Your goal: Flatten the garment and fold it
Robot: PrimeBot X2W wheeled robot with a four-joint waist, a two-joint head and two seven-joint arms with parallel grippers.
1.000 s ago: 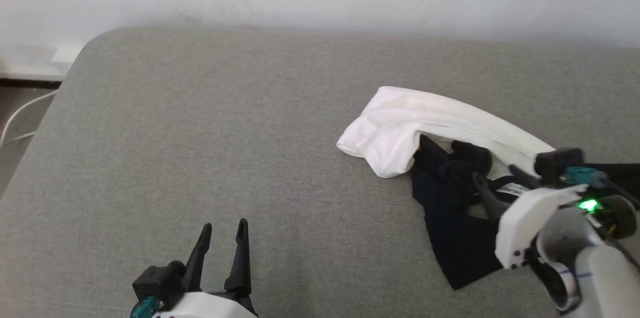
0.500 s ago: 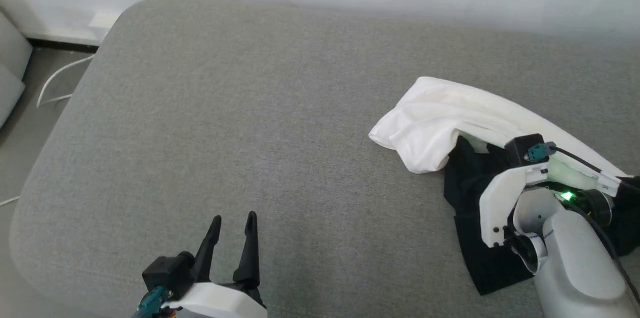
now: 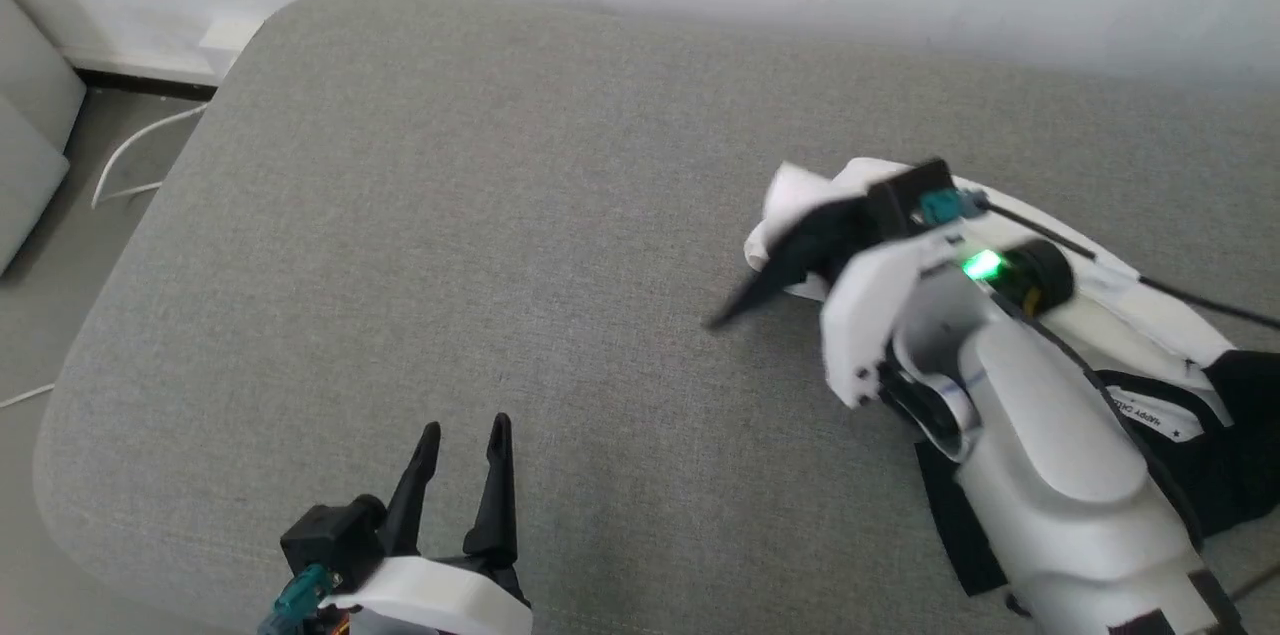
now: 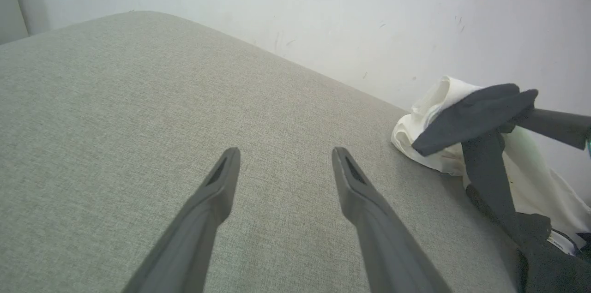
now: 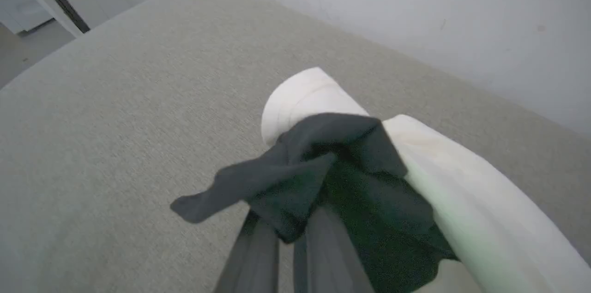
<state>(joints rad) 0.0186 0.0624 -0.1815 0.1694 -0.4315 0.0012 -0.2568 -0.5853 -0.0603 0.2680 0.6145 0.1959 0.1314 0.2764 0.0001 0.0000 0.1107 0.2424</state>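
Right tool [image 5: 291, 247] is clamped on the black sleeve [image 5: 286, 177], holding it up over the bunched white garment [image 5: 452, 168] on the right side of the grey cushion [image 3: 400, 215]. Left tool [image 3: 460, 430] hovers spread open, well apart, near the front edge.

White forearm [image 3: 1050, 475], dark-fingered left claw [image 3: 465, 425]

Right gripper [image 5: 288, 237], dark fingers [image 5: 256, 260] pressed together on black flap of small crumpled white-and-black T-shirt [image 5: 443, 191], grey woven cushion [image 5: 115, 122] beneath, pale wall [image 5: 415, 7] behind.
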